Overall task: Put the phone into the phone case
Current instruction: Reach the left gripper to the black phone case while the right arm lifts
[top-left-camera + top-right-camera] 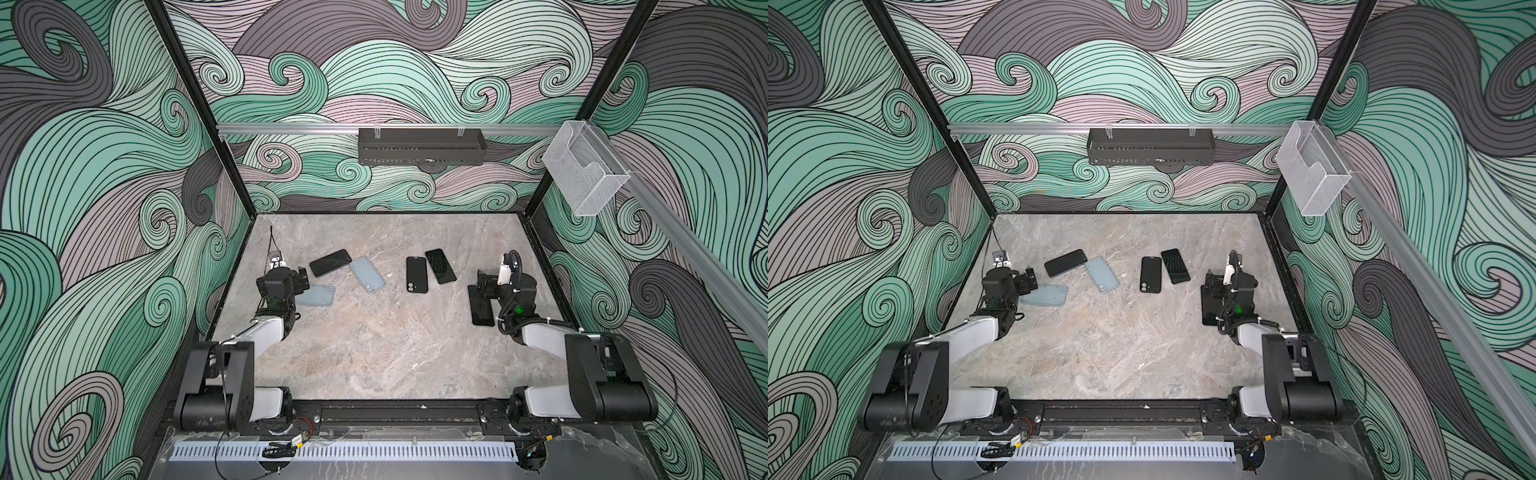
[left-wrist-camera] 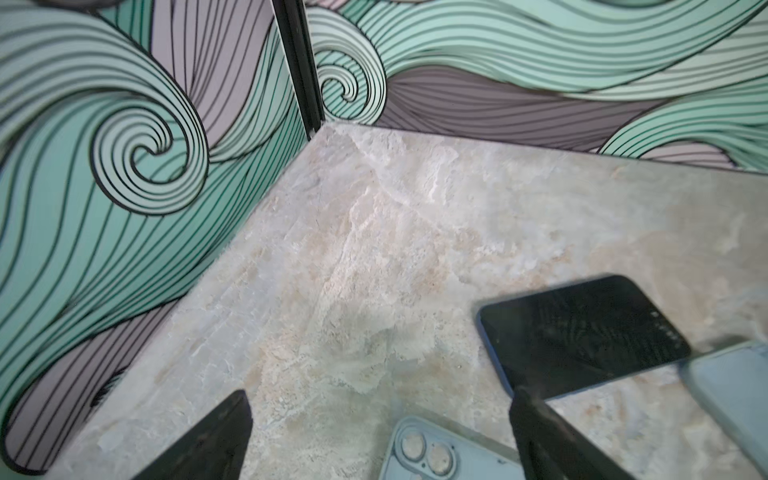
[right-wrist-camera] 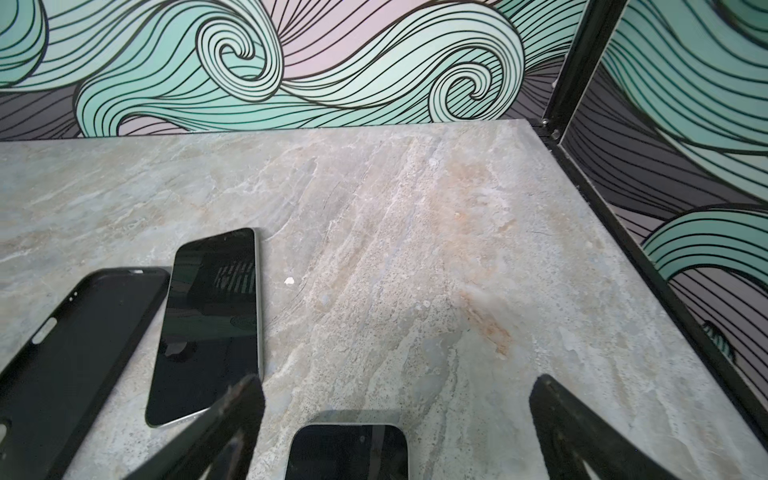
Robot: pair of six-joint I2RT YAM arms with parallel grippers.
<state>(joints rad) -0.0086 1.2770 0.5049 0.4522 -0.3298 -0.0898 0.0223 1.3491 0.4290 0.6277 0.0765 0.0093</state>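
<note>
— Top views first: what's the count?
— Three phones, three cases. The left phone [image 1: 330, 262] touches a blue case [image 1: 367, 274]; the middle phone [image 1: 440, 266] lies just beside the black case [image 1: 416, 274]; the right phone [image 1: 482, 311] sits under the right gripper [image 1: 484, 286].
— And the third case?
— That's the second blue case [image 1: 316, 296], under the left gripper [image 1: 302, 280]. Both grippers' jaws stand wide apart, holding nothing. All six things lie flat on the table [image 1: 374, 353], every phone outside the cases.
— Any writing?
— Screens dark; nothing large enough to read.

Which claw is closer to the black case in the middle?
Right. The right gripper sits just to the right of the black case; the left gripper is farther off, beyond a blue case.
</note>
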